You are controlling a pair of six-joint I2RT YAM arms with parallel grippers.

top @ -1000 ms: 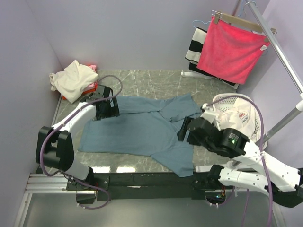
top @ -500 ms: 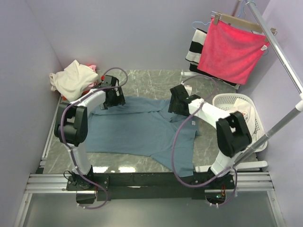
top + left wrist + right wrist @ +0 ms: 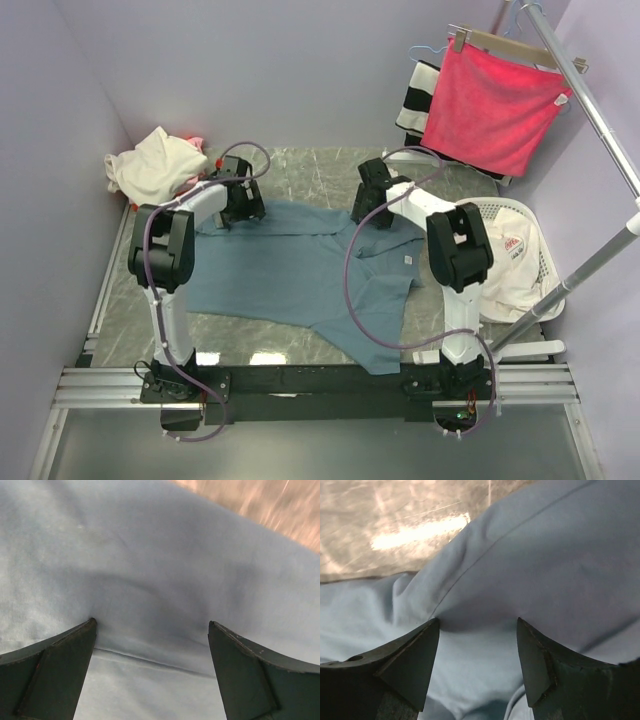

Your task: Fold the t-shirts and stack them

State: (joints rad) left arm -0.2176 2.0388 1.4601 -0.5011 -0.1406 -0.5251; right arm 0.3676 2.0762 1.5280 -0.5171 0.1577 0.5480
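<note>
Top view: blue-grey t-shirt (image 3: 290,265) lies spread on the marble table (image 3: 310,170). The left gripper (image 3: 243,205) is down at its far-left edge and the right gripper (image 3: 368,200) at its far-right shoulder area. The cream t-shirt (image 3: 150,168) is heaped at the far-left corner and the white printed t-shirt (image 3: 505,250) is in the basket (image 3: 545,262) to the right. The red towel (image 3: 490,105) and striped cloth (image 3: 418,100) hang behind, clear of both arms. Left wrist view: jaws wide apart, fingertips (image 3: 50,670) pressed on blue cloth with a seam running between them. Right wrist view: jaws apart, tips on cloth, a raised fold between, bare table beyond.
</note>
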